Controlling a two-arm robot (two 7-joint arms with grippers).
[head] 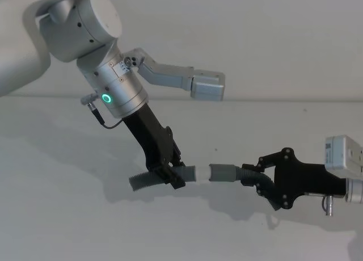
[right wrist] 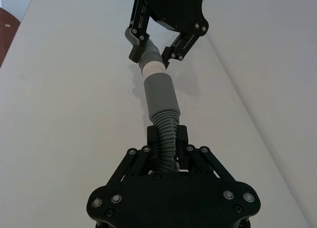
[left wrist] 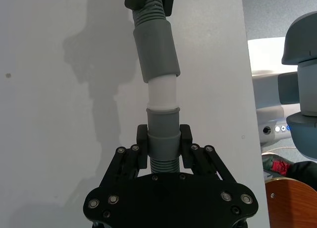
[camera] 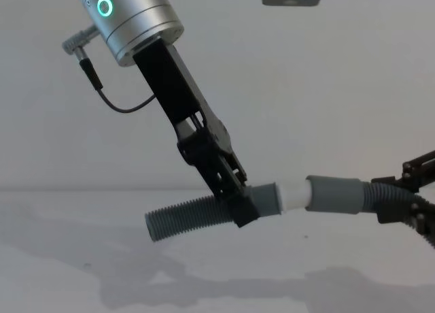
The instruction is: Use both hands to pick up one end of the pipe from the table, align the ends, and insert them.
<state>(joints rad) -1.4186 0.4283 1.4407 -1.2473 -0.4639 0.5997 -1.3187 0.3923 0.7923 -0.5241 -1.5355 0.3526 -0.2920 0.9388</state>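
Note:
Both pieces of the pipe hang in the air above the white table (head: 68, 215). My left gripper (head: 176, 176) (left wrist: 163, 143) (camera: 241, 204) is shut on the grey cuff (left wrist: 163, 131) of one piece, and that piece's ribbed tail (head: 142, 180) (camera: 187, 218) sticks out to the left. My right gripper (head: 255, 175) (right wrist: 167, 139) is shut on the ribbed body (right wrist: 167, 131) of the other piece, just behind its wider socket cuff (head: 223, 173) (right wrist: 159, 94). The white tip (head: 203, 173) (left wrist: 162, 91) (camera: 296, 194) meets the socket's mouth, roughly in line and partly inside.
The table's edge runs down the left wrist view, with grey machine parts (left wrist: 297, 64) and a brown wooden seat (left wrist: 292, 203) beyond it. A grey camera bracket (head: 193, 82) juts from the left wrist. Pipe and arm shadows fall on the table below.

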